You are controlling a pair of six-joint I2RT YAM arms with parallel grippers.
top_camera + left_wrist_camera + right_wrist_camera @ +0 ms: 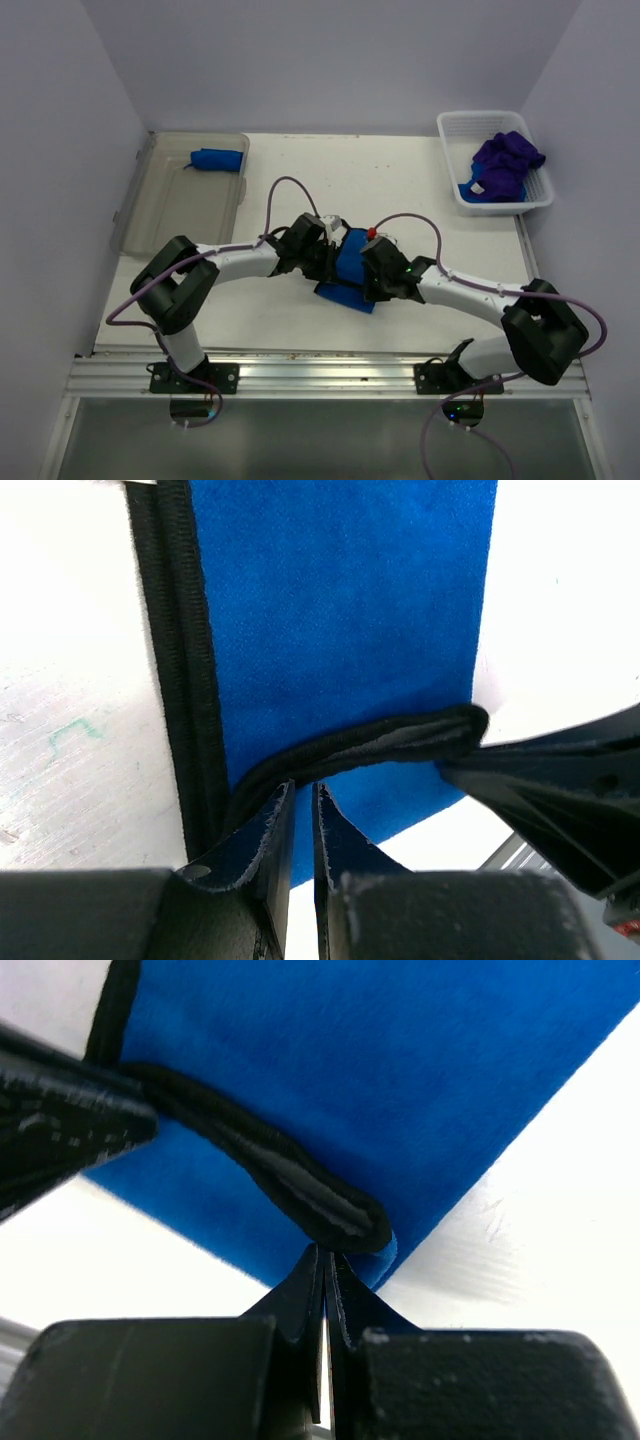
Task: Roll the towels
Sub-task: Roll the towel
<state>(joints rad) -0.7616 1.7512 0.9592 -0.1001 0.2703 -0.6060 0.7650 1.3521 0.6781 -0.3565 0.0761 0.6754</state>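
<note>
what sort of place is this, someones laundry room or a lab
Most likely a robot lab test cell, not a home: a white table boxed in by blank pale walls, two black-and-white robot arms bolted to an aluminium rail, and a clear plastic bin and white plastic basket holding towels.

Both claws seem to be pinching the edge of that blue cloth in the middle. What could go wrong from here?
1. The left gripper and right gripper each pinch only the thin dark edging of the blue towel, so it might slip free once they start rolling.
2. The two grippers sit very close together and could bump each other.
3. The edging is already bunched, so the roll may come out uneven.
</note>
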